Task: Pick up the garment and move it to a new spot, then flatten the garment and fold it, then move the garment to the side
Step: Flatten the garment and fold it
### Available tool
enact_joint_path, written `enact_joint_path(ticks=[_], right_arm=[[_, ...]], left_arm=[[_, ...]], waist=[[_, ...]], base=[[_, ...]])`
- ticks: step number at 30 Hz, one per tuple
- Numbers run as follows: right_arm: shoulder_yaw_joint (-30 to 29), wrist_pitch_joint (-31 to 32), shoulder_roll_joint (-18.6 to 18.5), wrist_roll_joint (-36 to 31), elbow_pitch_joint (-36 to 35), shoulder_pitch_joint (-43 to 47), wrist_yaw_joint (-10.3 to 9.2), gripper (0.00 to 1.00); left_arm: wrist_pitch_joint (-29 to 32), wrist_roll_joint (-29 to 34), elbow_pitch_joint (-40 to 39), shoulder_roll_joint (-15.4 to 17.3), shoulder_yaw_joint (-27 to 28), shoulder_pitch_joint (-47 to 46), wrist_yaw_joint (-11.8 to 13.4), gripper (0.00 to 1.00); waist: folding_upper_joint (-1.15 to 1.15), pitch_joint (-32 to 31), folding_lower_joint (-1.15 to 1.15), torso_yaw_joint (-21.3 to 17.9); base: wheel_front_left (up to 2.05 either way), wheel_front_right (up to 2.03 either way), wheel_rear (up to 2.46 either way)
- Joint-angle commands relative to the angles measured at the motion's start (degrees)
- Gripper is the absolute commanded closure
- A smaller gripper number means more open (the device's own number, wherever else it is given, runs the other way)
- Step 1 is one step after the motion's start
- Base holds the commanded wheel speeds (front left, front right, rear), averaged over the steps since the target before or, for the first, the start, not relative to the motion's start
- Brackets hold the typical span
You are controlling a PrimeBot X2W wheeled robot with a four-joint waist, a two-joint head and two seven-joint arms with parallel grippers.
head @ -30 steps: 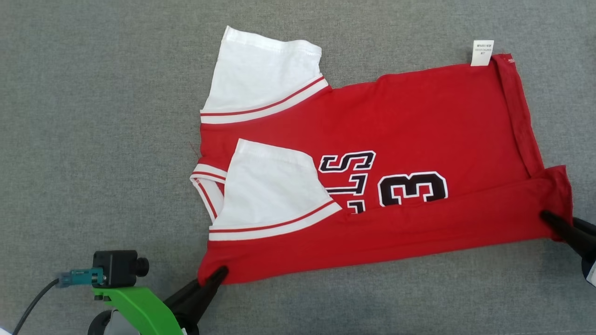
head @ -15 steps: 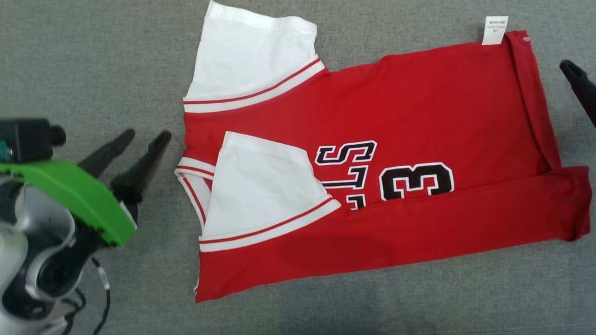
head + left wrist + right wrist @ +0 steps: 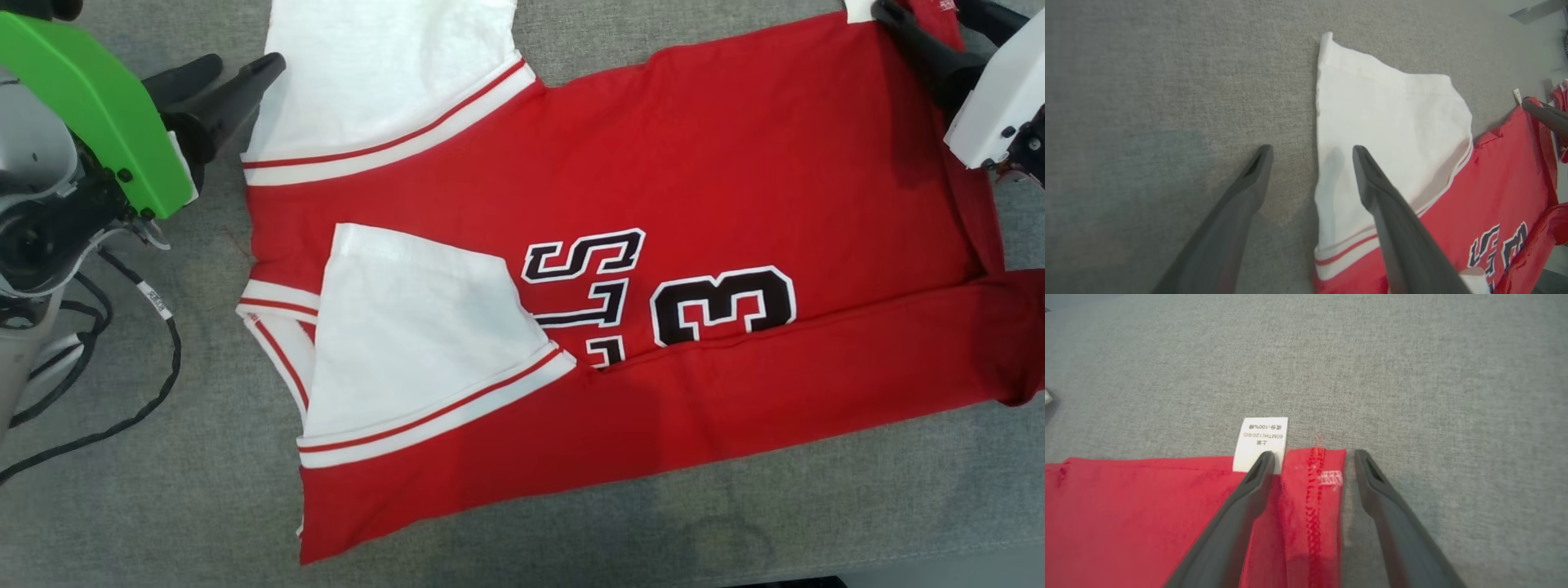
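Garment (image 3: 694, 188) lying lengthwise left to right, collar (image 3: 277, 327) leftward, hem (image 3: 967, 212) rightward, left gripper (image 3: 245, 61) gaping, empty, moved up beside far sleeve (image 3: 384, 73), right gripper (image 3: 1313, 455) gaping, empty, now straddling hem's far corner

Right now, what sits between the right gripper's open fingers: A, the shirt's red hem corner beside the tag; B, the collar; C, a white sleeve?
A: in the right wrist view the right gripper straddles the red hem corner, with the white tag at one fingertip.
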Motion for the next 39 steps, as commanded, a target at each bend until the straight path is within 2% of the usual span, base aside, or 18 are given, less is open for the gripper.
enact_joint_path(ticks=[1,4,6,7,8,11,13,20,21,22,23,24,25,26,27,28,31,39], right_arm=[[0.90,-0.22,-0.38,0.69,0.95,-0.28,0.01,0.00],[3.43,-0.27,-0.77,1.50,2.24,-1.15,-0.04,0.04],[4.88,-0.38,-0.69,2.44,2.79,-2.00,-0.04,0.52],[5.49,-0.47,-0.59,2.85,2.94,-2.55,-0.04,0.61],[6.16,-0.58,-0.38,3.30,3.11,-3.13,-0.04,0.62],[7.90,-0.95,0.08,4.17,3.63,-4.65,-0.04,0.54],[8.86,-1.25,0.13,4.74,4.09,-5.36,-0.04,0.53],[12.54,-2.71,0.57,6.14,6.30,-6.71,-0.04,0.52],[13.28,-2.73,0.77,6.36,6.56,-7.05,-0.04,0.55],[14.12,-2.74,0.90,6.59,6.66,-7.46,-0.04,0.64],[14.89,-3.28,1.03,6.90,6.46,-7.86,-0.03,0.90],[15.36,-3.74,1.16,7.25,6.65,-8.18,-0.02,1.00],[16.12,-3.70,0.98,7.46,6.92,-8.52,-0.02,1.00],[16.74,-3.80,0.59,7.59,7.20,-8.74,-0.04,1.00],[17.21,-4.21,0.26,7.89,7.44,-8.91,-0.04,1.00],[17.56,-4.58,0.06,8.16,7.72,-9.00,-0.04,1.00],[18.27,-5.63,-0.44,8.63,7.83,-9.41,-0.03,1.00],[19.97,-11.38,-3.23,11.72,6.15,-9.80,-0.03,1.00]], left_arm=[[1.29,-0.69,0.55,0.45,0.01,-1.26,-0.82,0.00],[4.71,-3.45,1.26,1.42,0.56,-2.41,-2.56,0.00],[5.86,-4.76,1.81,2.25,1.38,-3.29,-2.90,0.00],[6.41,-5.17,2.22,2.62,1.79,-3.66,-2.65,0.00],[7.02,-5.80,2.41,2.89,2.05,-4.00,-2.73,0.00],[8.26,-8.03,2.84,2.59,3.63,-5.56,-1.62,0.00],[9.23,-8.78,2.67,2.53,3.95,-6.50,-1.03,0.00],[11.29,-4.37,4.43,3.51,0.77,-8.82,0.04,0.00],[11.38,-3.71,4.83,3.55,0.32,-9.01,-0.05,0.00],[11.16,-3.15,5.35,3.35,-0.08,-9.24,-0.24,0.00],[10.60,-2.76,5.77,2.82,-0.29,-9.44,-0.55,0.00],[10.36,-2.64,6.51,2.18,-0.42,-9.43,-0.52,0.05],[10.24,-1.94,6.94,1.99,-0.92,-9.48,-0.90,0.54],[10.26,-1.00,7.56,2.10,-1.80,-9.44,-1.20,0.70],[10.46,-0.39,8.21,2.25,-2.67,-9.18,-1.68,0.95],[10.72,0.05,8.75,2.45,-3.37,-8.88,-2.12,1.00],[10.42,0.47,9.49,2.57,-3.71,-8.37,-2.92,1.00],[6.35,-4.50,6.90,1.78,1.68,-8.47,-6.16,1.00]], waist=[[0.00,1.36,0.00,-1.48],[0.00,1.30,0.00,-2.58],[0.00,1.49,0.00,-3.39],[0.00,1.66,0.00,-3.84],[0.00,1.82,0.00,-4.28],[0.00,2.27,0.00,-5.41],[0.00,2.55,0.00,-5.88],[0.00,2.62,0.00,-7.25],[0.00,2.67,0.00,-7.49],[0.00,2.72,0.00,-7.68],[0.00,2.78,0.00,-7.85],[0.00,2.78,0.00,-7.98],[0.00,2.71,0.00,-8.03],[0.00,2.58,0.00,-8.04],[0.00,2.39,0.00,-8.03],[0.00,2.14,0.00,-8.00],[0.00,1.66,0.00,-7.93],[0.00,0.15,0.00,-6.30]], base=[[0.00,0.00,0.00],[0.00,0.00,0.00],[0.00,0.00,0.00],[0.00,0.00,0.00],[0.00,0.00,0.00],[0.00,0.00,0.00],[0.00,0.00,0.00],[0.00,0.00,0.00],[0.00,0.00,0.00],[0.00,0.00,0.00],[0.00,0.00,0.00],[0.00,0.00,0.00],[0.00,0.00,0.00],[0.00,0.00,0.00],[0.00,0.00,0.00],[0.00,0.00,0.00],[0.00,0.00,0.00],[0.00,0.00,0.00]])
